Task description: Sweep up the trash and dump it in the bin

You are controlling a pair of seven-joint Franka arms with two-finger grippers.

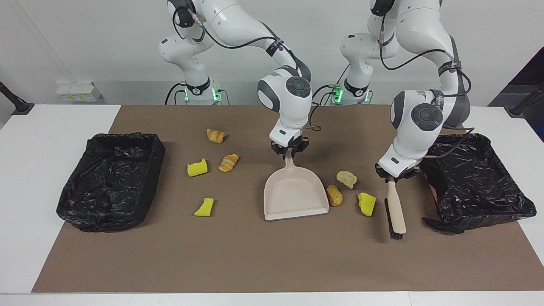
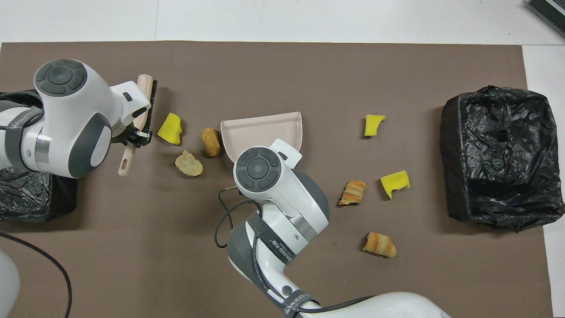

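Facing view: left claw [image 1: 397,175] clamps brush [image 1: 395,212]; right claw [image 1: 290,149] apparently clamps dustpan [image 1: 295,193].

A white table [image 1: 34,170] carries a brown mat [image 1: 255,255]; 2 black-lined bins [image 1: 110,178] [image 1: 476,182] sit at its 3 and 9 o'clock ends, trash bits [image 1: 204,208] and dustpan [image 1: 295,195] scattered between.

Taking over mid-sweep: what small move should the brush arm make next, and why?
Probably stroke the brush, gripped by the left gripper, toward the dustpan held by the right gripper. The yellow chunk and bread piece lie between them.
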